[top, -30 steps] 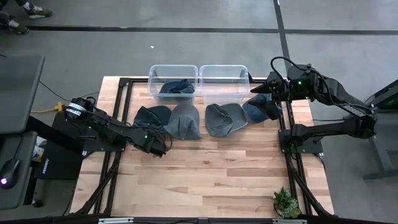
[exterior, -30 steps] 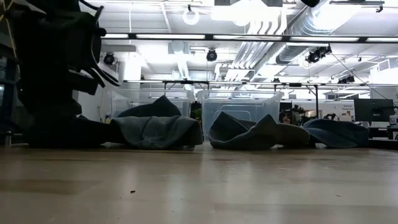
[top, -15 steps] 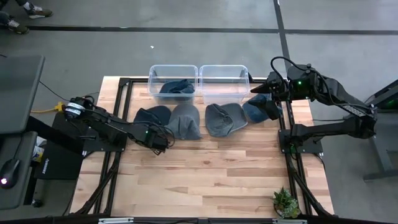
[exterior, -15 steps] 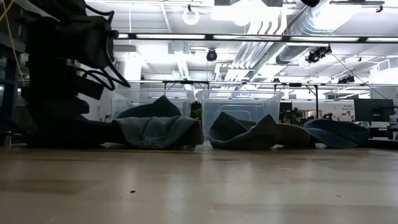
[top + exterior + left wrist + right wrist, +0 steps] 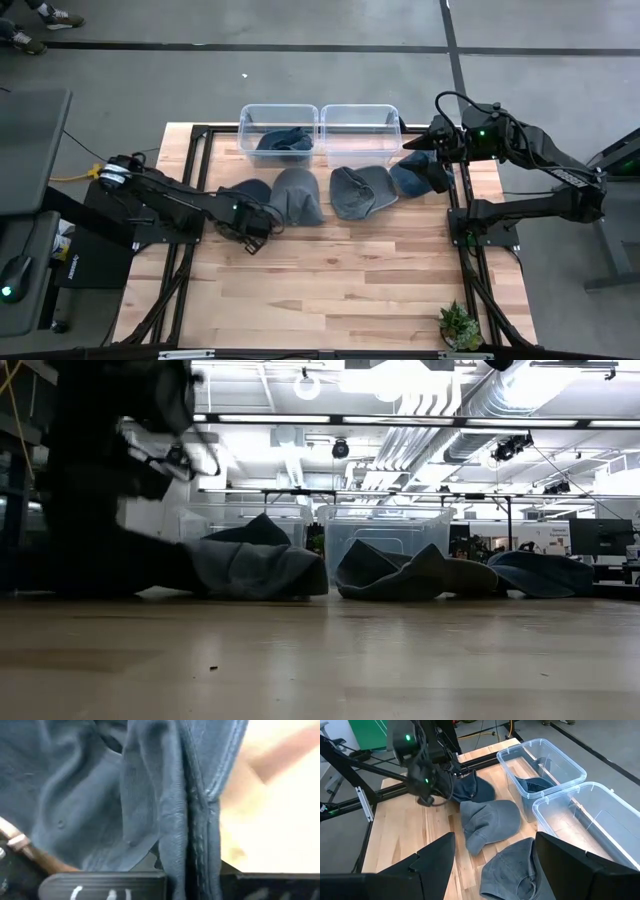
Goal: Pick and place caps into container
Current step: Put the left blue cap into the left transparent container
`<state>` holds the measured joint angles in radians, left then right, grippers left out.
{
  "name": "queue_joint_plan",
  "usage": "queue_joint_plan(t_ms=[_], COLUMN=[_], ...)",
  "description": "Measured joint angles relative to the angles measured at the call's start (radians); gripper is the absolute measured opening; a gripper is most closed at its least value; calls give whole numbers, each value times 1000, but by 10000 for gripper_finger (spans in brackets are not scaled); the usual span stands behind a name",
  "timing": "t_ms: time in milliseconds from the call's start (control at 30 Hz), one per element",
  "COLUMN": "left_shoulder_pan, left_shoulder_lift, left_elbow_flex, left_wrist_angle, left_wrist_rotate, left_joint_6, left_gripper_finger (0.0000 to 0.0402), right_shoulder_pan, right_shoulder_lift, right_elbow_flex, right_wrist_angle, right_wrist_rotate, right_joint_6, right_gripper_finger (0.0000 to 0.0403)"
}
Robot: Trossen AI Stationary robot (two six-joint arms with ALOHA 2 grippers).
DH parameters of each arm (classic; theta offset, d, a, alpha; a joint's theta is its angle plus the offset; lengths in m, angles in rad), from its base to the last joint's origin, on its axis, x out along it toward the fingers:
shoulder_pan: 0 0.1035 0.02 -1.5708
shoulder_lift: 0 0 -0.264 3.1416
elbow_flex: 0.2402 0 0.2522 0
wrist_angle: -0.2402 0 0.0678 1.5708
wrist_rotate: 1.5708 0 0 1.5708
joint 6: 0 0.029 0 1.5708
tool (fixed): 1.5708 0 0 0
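Caps lie in a loose row across the far half of the tabletop (image 5: 340, 270), just in front of two clear plastic bins. My left gripper (image 5: 252, 222) is down at the leftmost dark denim cap (image 5: 245, 190), and its wrist view is filled with folded blue fabric and a stitched seam that drops between my fingers (image 5: 100, 885); they look closed on that fabric. Beside it lies a grey cap (image 5: 297, 195), slumped and touching the dark one, then a second grey cap (image 5: 360, 190), then another denim cap (image 5: 420, 175) at the right end. The left bin (image 5: 248, 118) already holds one dark blue cap (image 5: 285, 140); the right bin (image 5: 360, 112) stands touching it. My right gripper (image 5: 418, 143) hovers near the right bin's corner, above the last denim cap, its fingers (image 5: 425, 865) spread wide and holding nothing. Black frame rails run along both sides of the tabletop, and a small potted plant (image 5: 459, 325) stands at the near right corner, well apart from the caps.
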<state>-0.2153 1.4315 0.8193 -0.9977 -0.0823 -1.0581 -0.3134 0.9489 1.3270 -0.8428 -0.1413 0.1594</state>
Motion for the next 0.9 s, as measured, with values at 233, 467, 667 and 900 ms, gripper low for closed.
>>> queue_joint_plan(t_ms=[233,467,667,900], left_shoulder_pan=[0,11,48,116], left_shoulder_lift=[-77,-145,-202,-229], left_elbow_flex=[179,354,437,485], left_wrist_angle=[-138,-232,-150,130], left_wrist_rotate=[108,148,143,93], left_joint_6=[33,32,48,72], left_gripper_finger=[2,1,1,0], right_shoulder_pan=[0,0,0,0], right_shoulder_lift=[0,0,3,20], right_elbow_flex=[0,0,0,0], right_wrist_angle=[-15,-70,-132,-143], right_wrist_rotate=[0,17,73,57], right_joint_6=[-39,-138,-230,-238], right_gripper_finger=[270,270,270,270])
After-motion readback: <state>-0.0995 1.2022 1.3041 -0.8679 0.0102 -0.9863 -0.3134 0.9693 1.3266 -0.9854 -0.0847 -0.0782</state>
